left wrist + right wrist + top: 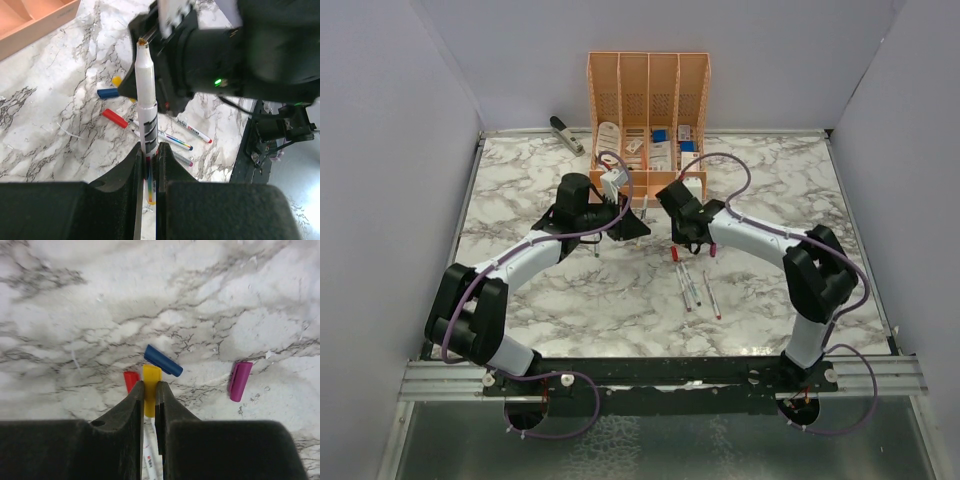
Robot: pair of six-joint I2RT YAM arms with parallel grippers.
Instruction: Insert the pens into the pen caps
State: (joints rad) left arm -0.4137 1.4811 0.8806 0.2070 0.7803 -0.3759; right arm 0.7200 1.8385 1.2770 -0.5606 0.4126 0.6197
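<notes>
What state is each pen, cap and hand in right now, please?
left hand, shut on the held pen
held pen, uncapped, upright
right hand, shut on the yellow cap
yellow cap, gripped
blue cap, loose on the table
red cap, loose, lying flat
purple cap, loose, lying flat
loose pens, lying flat

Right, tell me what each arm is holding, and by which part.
Left jaws clamp a pen by its printed rear barrel, nib end sticking out. Right jaws pinch the yellow cap by its near half.
</notes>
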